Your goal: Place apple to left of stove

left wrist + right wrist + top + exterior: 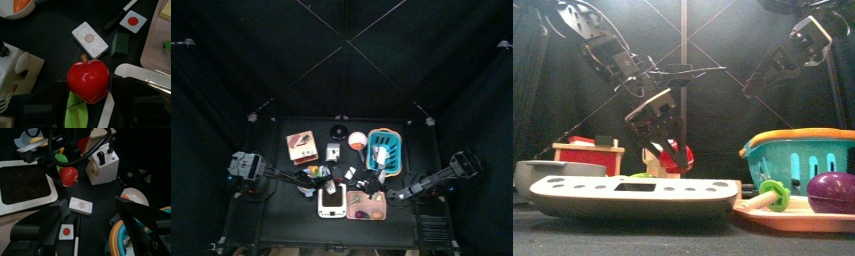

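The red apple (88, 80) sits between the jaws of my left gripper (87, 102), which close on its sides. In the front view the apple (673, 157) hangs low under the left gripper (660, 140), just right of a red and wood box with a white side (101, 164). The apple also shows in the right wrist view (69, 175). In the top view the stove (301, 147) stands at the front middle. My right gripper (87, 235) is open and empty, held above the table's right half.
A teal basket with an orange rim (800, 160) stands at the right. The white stove (633, 195) lies at the front, beside a pink tray (787, 212) with a purple fruit (834, 190). A white card (90, 39) and a bowl (23, 6) lie nearby.
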Robot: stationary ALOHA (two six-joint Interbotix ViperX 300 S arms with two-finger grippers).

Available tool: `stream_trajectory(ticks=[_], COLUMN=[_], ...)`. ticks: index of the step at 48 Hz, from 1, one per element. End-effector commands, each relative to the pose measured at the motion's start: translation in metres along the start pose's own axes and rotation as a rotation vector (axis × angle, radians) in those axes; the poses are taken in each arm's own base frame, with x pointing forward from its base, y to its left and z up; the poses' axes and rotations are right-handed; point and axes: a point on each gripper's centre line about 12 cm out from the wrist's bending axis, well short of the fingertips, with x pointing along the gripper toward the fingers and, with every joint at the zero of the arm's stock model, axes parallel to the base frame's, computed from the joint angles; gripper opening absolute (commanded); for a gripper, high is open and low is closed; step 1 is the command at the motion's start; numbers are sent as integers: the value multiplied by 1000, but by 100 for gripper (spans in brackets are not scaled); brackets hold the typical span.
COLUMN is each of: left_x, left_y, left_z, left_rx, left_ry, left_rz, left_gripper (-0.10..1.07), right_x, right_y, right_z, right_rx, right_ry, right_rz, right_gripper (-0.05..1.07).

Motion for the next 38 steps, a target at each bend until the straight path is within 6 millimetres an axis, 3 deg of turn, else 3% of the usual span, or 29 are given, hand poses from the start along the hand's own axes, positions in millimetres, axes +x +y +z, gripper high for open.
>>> stream_trajectory(ticks=[1, 9, 15, 25, 38], left_x=[-3, -2, -2, -4, -35], left_y=[0, 0, 0, 0, 5], left_z=[12, 14, 14, 17, 16], left_rx=[-24, -27, -29, -30, -15], left_ry=[-24, -29, -30, -37, -49], left_rz=[-8, -14, -15, -13, 85], left_gripper=[87, 90, 102, 102, 102], right_x=[-2, -2, -2, -2, -2], right_y=[-3, -3, -3, -3, -3], right_z=[6, 2, 2, 2, 0], right_rx=[13, 21, 22, 22, 20], right_ry=[-16, -1, 0, 0, 8], right_rz=[-2, -2, -2, -2, -3], right_gripper=[104, 104, 104, 104, 104])
